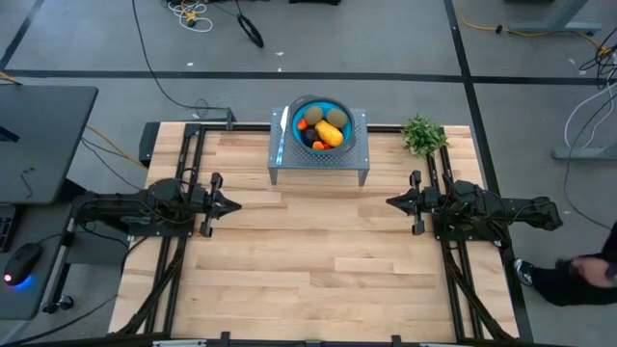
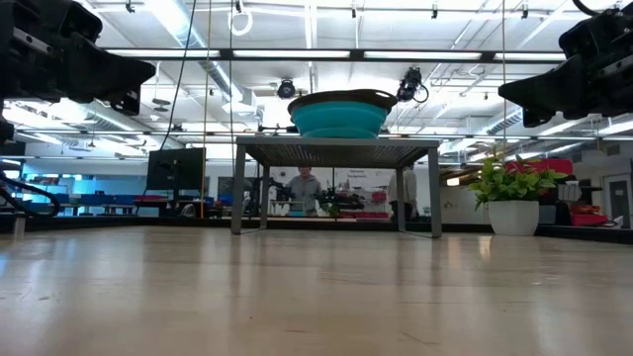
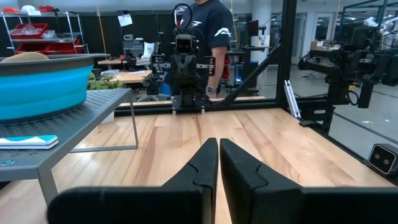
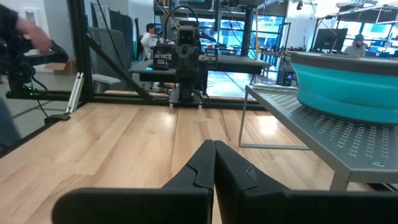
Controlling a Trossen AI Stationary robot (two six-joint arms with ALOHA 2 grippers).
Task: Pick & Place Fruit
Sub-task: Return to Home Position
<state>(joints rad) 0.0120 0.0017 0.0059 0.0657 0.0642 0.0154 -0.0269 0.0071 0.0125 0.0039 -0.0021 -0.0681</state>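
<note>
Blue round bin point(image 2: 341, 119) — fruit point(image 1: 331, 133) heaped inside, perforated metal shelf point(image 1: 357, 162).

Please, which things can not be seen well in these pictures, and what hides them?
1. High view: the fruit in the blue bin is too small to count the red-orange pieces.
2. Low view: the bin's wall hides all the fruit.
3. Left wrist view: the picture's edge cuts off the knife on the shelf.
4. The left claw and the right claw, both shut, hide nothing.
</note>
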